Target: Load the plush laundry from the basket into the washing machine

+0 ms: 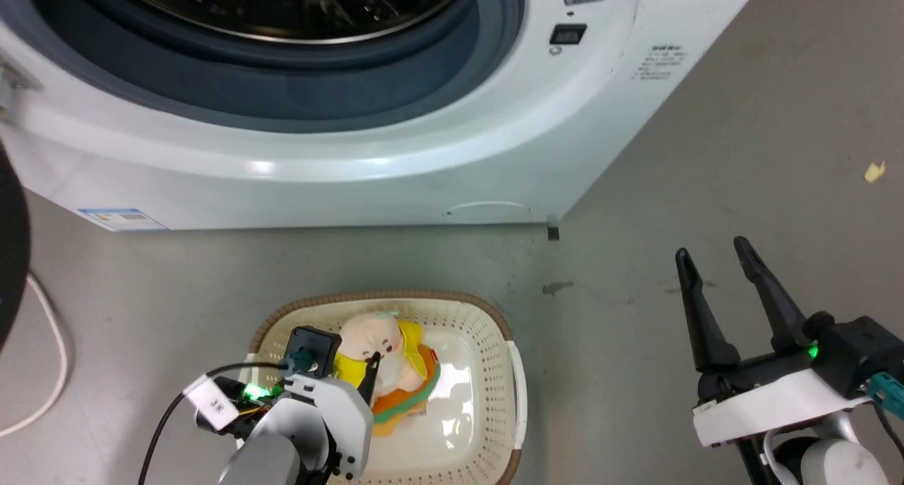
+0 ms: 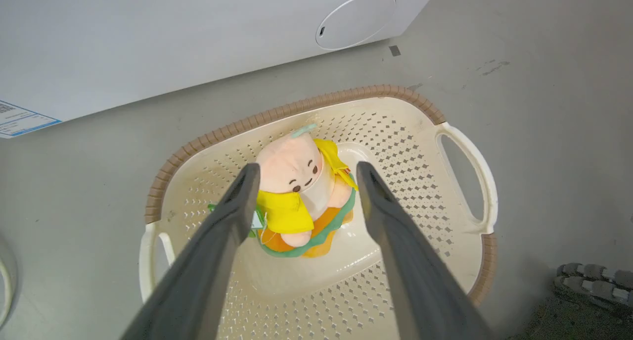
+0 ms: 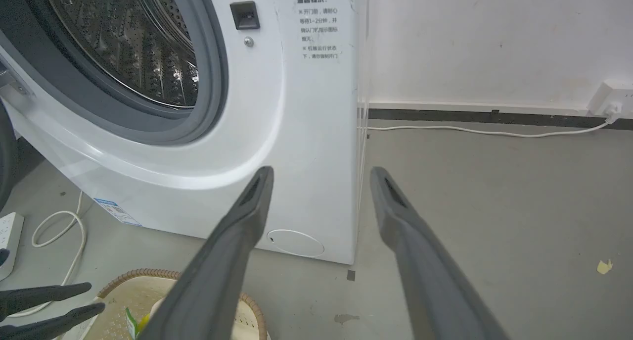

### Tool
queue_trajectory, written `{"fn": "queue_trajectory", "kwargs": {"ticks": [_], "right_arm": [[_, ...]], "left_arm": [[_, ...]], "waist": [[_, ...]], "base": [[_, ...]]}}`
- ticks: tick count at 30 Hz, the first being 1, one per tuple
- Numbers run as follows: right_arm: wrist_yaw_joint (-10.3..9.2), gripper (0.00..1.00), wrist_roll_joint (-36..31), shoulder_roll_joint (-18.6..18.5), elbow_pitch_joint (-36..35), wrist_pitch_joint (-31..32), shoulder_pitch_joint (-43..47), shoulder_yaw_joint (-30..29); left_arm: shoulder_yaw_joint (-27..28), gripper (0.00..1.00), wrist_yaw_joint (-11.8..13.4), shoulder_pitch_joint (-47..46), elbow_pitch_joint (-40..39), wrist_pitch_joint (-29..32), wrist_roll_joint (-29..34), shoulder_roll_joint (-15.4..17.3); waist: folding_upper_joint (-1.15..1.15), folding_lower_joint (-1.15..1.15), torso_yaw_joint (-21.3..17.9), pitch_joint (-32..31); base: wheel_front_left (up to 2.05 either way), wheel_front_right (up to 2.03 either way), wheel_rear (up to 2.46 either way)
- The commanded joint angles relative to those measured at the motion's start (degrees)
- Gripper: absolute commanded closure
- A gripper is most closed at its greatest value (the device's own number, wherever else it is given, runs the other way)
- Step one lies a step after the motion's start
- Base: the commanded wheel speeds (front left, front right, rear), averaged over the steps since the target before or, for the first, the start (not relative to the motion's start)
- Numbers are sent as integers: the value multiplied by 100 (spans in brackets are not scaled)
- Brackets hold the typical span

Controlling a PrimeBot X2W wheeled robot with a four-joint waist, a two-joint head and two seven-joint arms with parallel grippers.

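The plush laundry (image 1: 385, 361) sits upright in the cream basket (image 1: 480, 372), peach head up, in a yellow jacket on an orange-and-green base. My left gripper (image 2: 307, 168) is open just above the basket, one finger on each side of the plush laundry (image 2: 296, 191); I cannot tell if they touch it. The left gripper (image 1: 353, 365) is partly hidden by its wrist. My right gripper (image 1: 712, 249) is open and empty above the floor, right of the basket (image 2: 410, 147). The washing machine (image 1: 353, 167) stands behind, its steel drum (image 3: 133, 48) exposed.
The black-rimmed door (image 1: 10, 245) juts in at the far left. A white cable (image 1: 49, 344) loops on the floor beside it, near a power strip (image 3: 7, 231). Another cable (image 3: 470, 130) runs along the wall to a socket (image 3: 610, 95). A yellow scrap (image 1: 874, 171) lies far right.
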Motion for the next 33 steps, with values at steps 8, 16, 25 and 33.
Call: {"fn": "queue_trajectory", "kwargs": {"ticks": [8, 16, 25, 33], "right_arm": [[-3, 0, 195, 0, -140, -138, -230, 19], [-3, 0, 318, 0, -268, -233, -356, 77], [-4, 0, 443, 1, -391, -340, -470, 114], [-4, 0, 584, 1, -512, -436, -560, 169]], "left_arm": [[-500, 0, -75, -578, 422, 454, -530, 360], [-752, 0, -125, -1073, 985, 528, -824, 637], [-1159, 0, -125, -1657, 1631, 626, -969, 744], [-1267, 0, 304, -2122, 2248, 657, -1297, 783]], "waist": [[0, 0, -198, 534], [0, 0, -370, 1024], [0, 0, -459, 1531], [0, 0, -586, 1916]], "base": [[0, 0, 0], [0, 0, 0], [0, 0, 0], [0, 0, 0]]}}
